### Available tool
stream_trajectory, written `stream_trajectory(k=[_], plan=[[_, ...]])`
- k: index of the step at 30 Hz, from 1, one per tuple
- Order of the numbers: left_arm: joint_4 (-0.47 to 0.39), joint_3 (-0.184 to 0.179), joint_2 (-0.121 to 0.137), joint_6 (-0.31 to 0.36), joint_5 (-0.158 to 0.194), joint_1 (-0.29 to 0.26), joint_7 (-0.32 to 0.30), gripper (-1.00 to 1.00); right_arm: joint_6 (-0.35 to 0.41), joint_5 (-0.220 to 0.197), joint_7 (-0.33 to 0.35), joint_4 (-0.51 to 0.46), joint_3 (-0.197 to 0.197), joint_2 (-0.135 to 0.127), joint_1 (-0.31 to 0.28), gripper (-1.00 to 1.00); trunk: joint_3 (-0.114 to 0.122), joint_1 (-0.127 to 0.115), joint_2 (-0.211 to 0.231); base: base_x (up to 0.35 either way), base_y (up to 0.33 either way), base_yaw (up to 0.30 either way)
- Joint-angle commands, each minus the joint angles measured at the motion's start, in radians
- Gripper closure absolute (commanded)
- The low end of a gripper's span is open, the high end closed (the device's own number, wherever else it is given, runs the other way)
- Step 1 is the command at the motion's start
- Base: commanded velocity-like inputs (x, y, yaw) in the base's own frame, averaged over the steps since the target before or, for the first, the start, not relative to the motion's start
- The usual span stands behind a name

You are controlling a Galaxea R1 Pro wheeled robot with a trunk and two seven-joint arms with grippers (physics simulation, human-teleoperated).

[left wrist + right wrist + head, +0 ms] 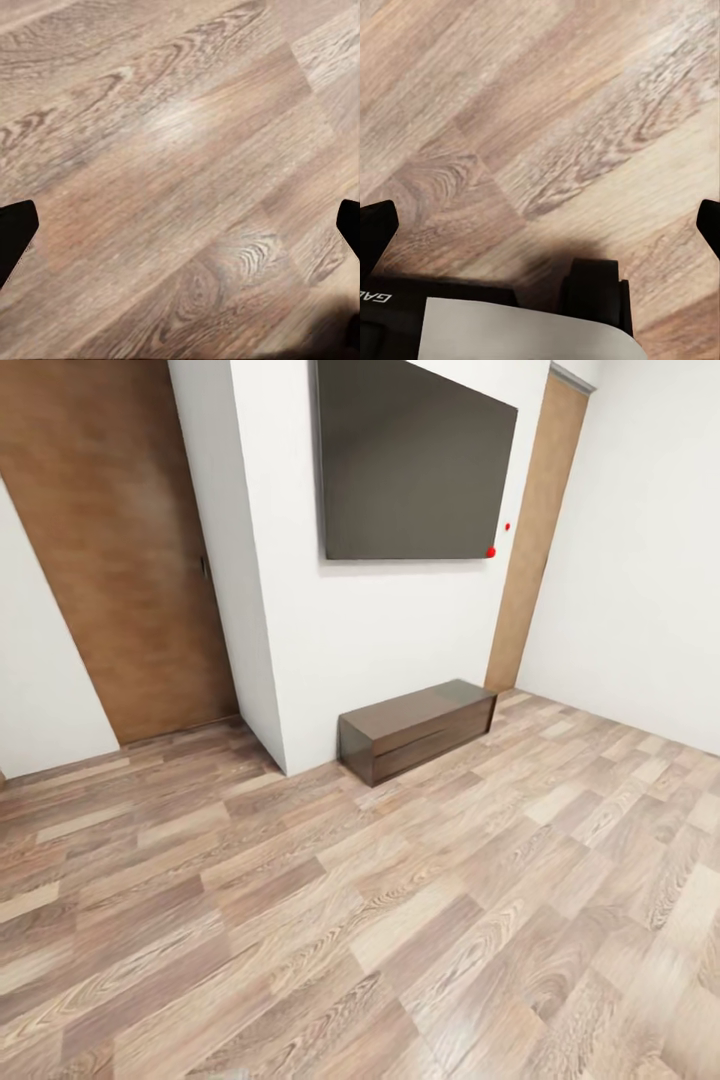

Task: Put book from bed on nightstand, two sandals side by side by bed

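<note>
The wood-plank floor [400, 920] lies right under you and takes up the lower half of the head view. Both wrist cameras look straight down at it. In the left wrist view the left claw [180, 232] has its two dark fingertips out at the frame's far left and far right edges, spread wide with only planks between them. The right claw [540, 225] is spread just as wide and holds nothing; below it you see part of the robot's dark base [585, 292].

At centre frame in the head view, a long dark bench [418, 728] sits against the white wall [380, 630], under a dark wall panel [415, 460] in the upper middle. A brown door [120, 560] stands at the upper left and another door [535, 530] at the upper right.

You appear to be in the bedroom, facing away from the task's things: the book, bed, nightstand and sandals aren't before you, so the job looks unstarted. Don't take the bench for a nightstand. Turn the base slowly, keep the head level enough to sweep the room, and keep both arms tucked and clear of wall and doors until the bed comes up in front of you.
</note>
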Motion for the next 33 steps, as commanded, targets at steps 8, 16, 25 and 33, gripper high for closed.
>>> stream_trajectory(k=[8,16,25,33], plan=[[0.012,-0.009,0.000,-0.005,0.008,-0.001,-0.001,-1.00,-0.006,-0.008,0.005,0.006,-0.001,0.000,-0.002,-1.00,-0.001,0.000,0.000,0.331,0.000,0.000],[0.012,-0.009,0.001,-0.006,0.008,-0.001,-0.001,-1.00,-0.006,-0.008,0.005,0.006,-0.001,0.000,-0.002,-1.00,-0.001,0.000,0.000,0.331,0.000,0.000],[0.012,-0.009,0.001,-0.006,0.008,-0.001,-0.001,-1.00,-0.006,-0.008,0.005,0.006,-0.001,0.000,-0.002,-1.00,-0.001,0.000,0.000,0.331,0.000,0.000],[0.012,-0.009,0.001,-0.005,0.008,-0.001,-0.001,-1.00,-0.006,-0.008,0.005,0.006,-0.001,0.000,-0.002,-1.00,-0.001,0.000,0.000,0.316,0.000,0.000]])
